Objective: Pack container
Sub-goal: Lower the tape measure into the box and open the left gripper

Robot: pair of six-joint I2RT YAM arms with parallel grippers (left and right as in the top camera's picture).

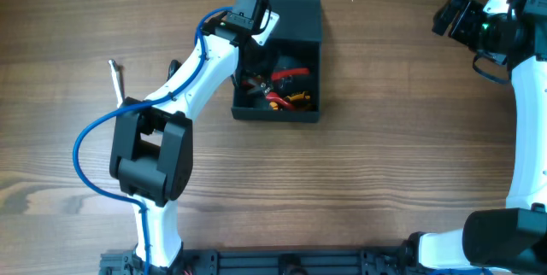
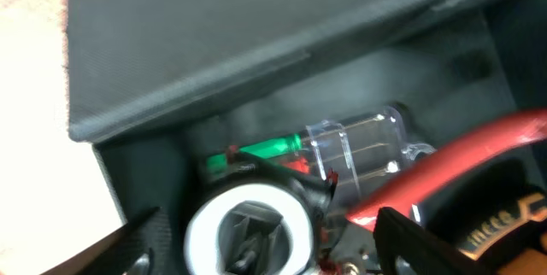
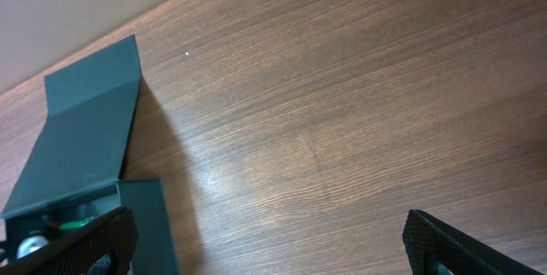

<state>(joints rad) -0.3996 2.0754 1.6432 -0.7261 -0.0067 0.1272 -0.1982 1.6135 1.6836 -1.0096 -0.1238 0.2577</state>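
Only blurred orange lettering [image 2: 500,224], illegible, inside the open container [image 1: 275,114]

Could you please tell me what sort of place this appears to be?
Likely a lab robot workbench: a wood-grain table, left arm and right arm at its edge, a container holding hand tools.

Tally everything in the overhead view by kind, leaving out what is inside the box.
Container: 1
Loose tools on the table outside it: 2
Robot arms: 2 (left arm, right arm)
Total: 5
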